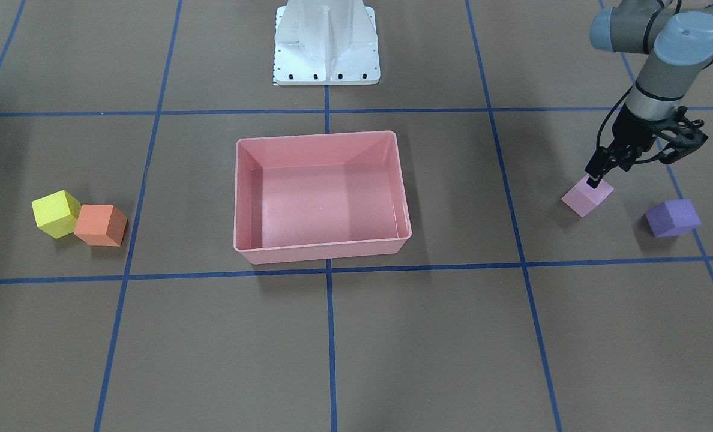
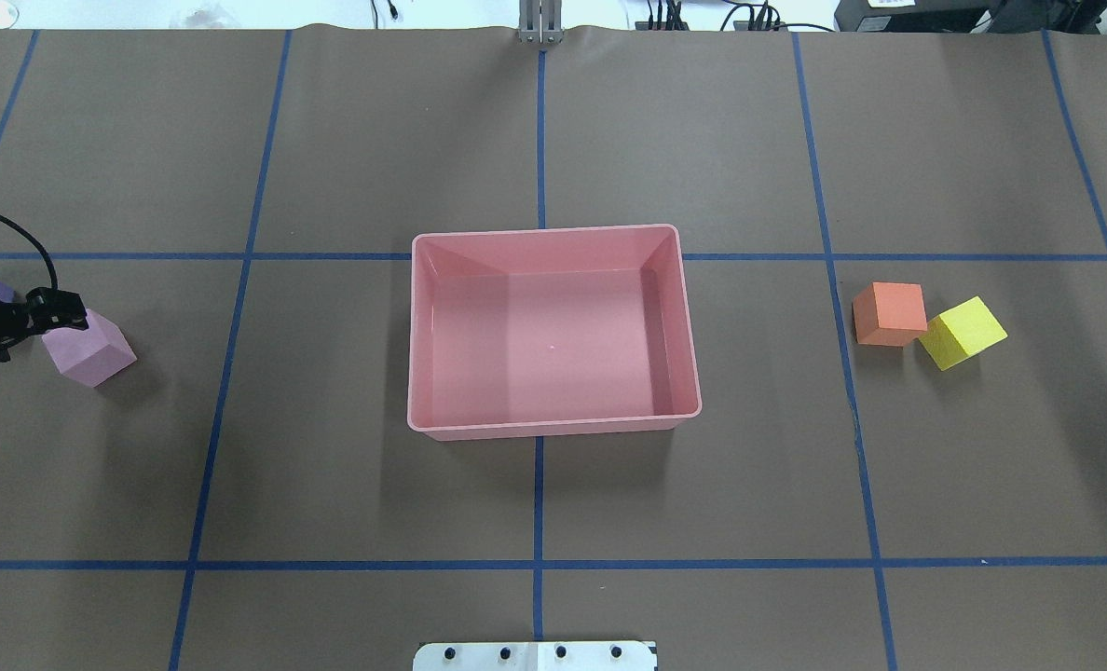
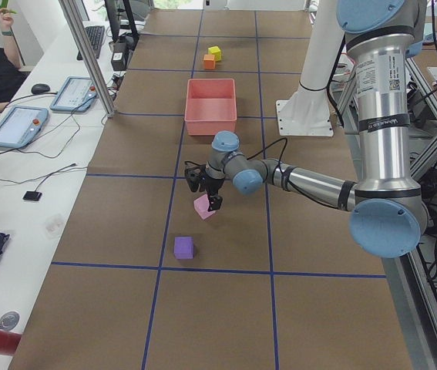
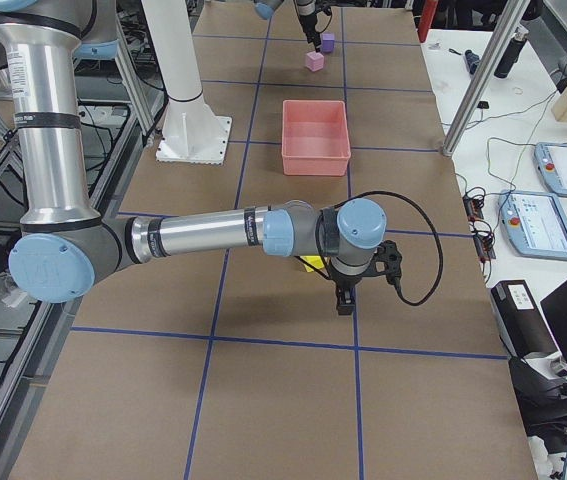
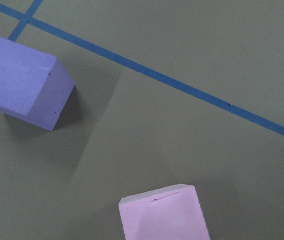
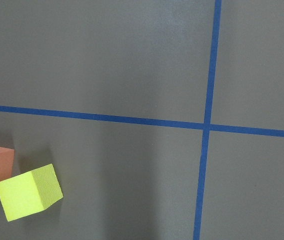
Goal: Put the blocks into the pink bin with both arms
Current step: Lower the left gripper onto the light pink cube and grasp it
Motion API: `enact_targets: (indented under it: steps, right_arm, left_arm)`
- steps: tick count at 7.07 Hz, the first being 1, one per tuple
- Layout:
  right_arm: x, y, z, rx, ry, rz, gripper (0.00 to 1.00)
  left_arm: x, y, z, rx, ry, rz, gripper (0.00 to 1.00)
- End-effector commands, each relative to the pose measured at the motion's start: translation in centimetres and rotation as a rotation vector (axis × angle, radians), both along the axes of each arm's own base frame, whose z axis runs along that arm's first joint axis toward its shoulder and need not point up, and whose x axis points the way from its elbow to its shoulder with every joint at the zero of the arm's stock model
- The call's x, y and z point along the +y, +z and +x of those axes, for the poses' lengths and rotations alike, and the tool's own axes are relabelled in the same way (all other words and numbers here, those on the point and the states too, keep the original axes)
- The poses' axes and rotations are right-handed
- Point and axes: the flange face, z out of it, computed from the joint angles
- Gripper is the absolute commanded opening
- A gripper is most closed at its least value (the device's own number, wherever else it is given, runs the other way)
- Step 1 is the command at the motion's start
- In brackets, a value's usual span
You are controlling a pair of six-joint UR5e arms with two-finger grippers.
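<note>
Overhead exterior — brown table point(image 2: 330, 503), pink bin point(image 2: 553, 431)

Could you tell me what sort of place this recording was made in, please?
Most likely a robotics lab or test cell: a left arm and a right arm work over a table gridded with blue tape, and a bench alongside holds teach pendants.

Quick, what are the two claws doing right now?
Left claw: open above the light pink block, which it isn't holding.
Right claw: open above the table.
</note>
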Motion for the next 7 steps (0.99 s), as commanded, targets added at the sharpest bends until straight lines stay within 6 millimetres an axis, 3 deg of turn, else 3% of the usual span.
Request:
enact_targets:
  steps: [1,4,6,7]
  right_arm:
    - [0.0,0.2,0.0,0.000,0.000,-0.005,1.00]
    - [0.0,0.4,0.0,0.001,0.000,-0.008,1.00]
    - [0.0,0.4,0.0,0.000,-0.001,-0.006,1.00]
    - [0.0,0.4,0.0,0.000,-0.001,-0.006,1.00]
  left_arm:
    - [-1.1,0.7,1.0,0.006,-0.003,0.011,1.00]
    - [-1.4,1.0,1.4,0.002,-0.002,0.007,1.00]
    - [-1.4,1.1,2.4,0.007,0.000,-0.005,1.00]
    - [-1.4,0.7,4.0,0.017,0.000,-0.015,1.00]
